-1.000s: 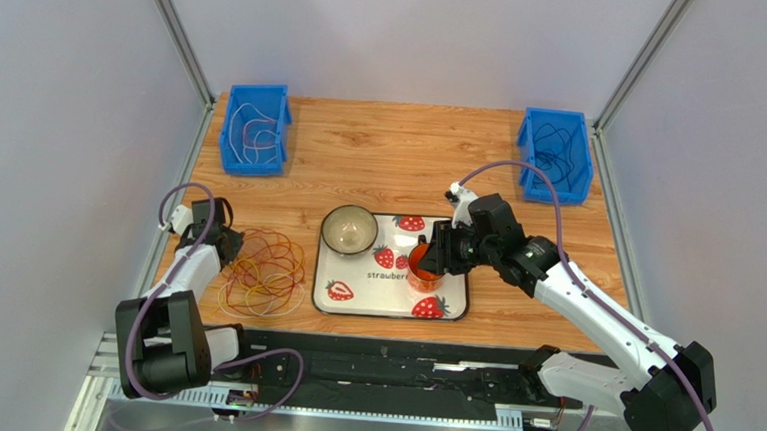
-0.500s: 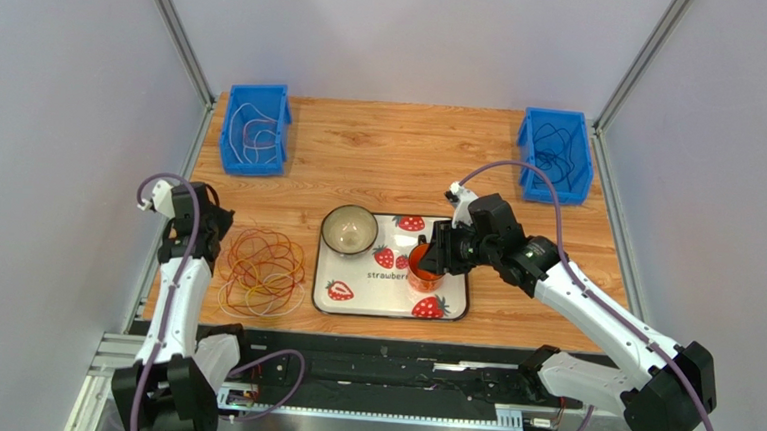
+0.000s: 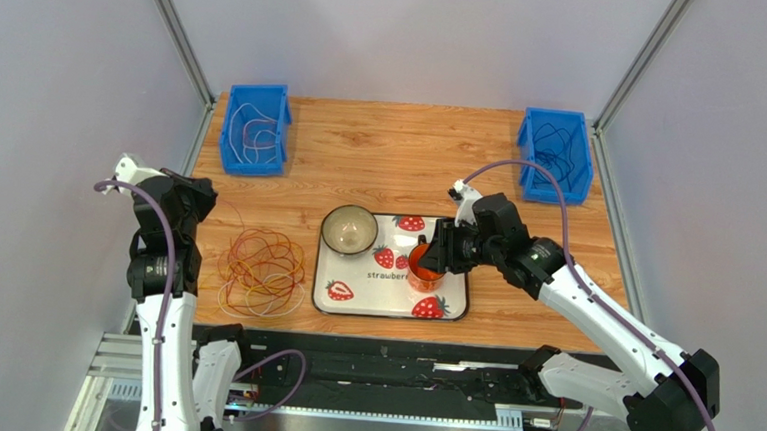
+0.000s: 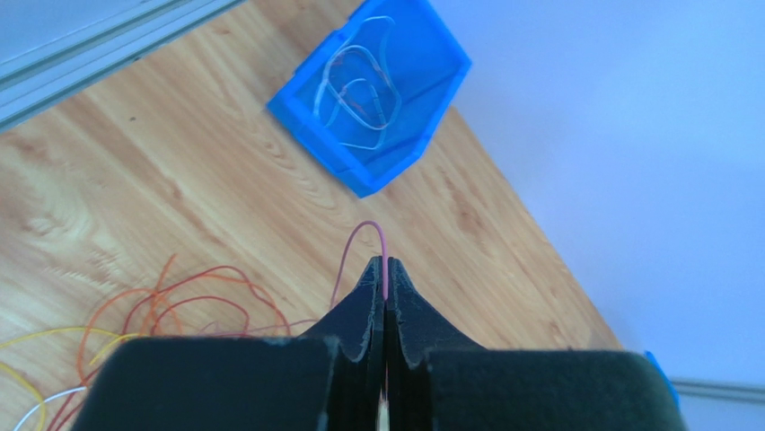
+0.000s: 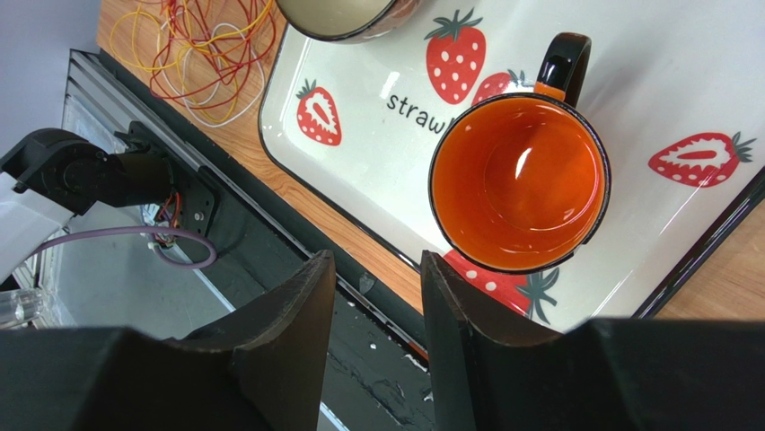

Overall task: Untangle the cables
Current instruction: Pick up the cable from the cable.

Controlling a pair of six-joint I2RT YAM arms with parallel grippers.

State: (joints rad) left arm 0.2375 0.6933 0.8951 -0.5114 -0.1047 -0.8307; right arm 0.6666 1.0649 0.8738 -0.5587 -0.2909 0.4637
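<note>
**A:** In the left wrist view, where does the pink cable (image 4: pixel 368 224) run?

**B:** It is lost between the pressed-together fingers of the left gripper (image 4: pixel 385 269). The cable heap (image 4: pixel 162 301) is cut off at the lower left edge and partly hidden behind the gripper's body.

**A:** And the right wrist view?

**B:** The bowl (image 5: pixel 346 13) is cropped by the top edge, and the tray (image 5: pixel 664 72) by the right edge. From above, the pinched strand is too thin to trace.
</note>
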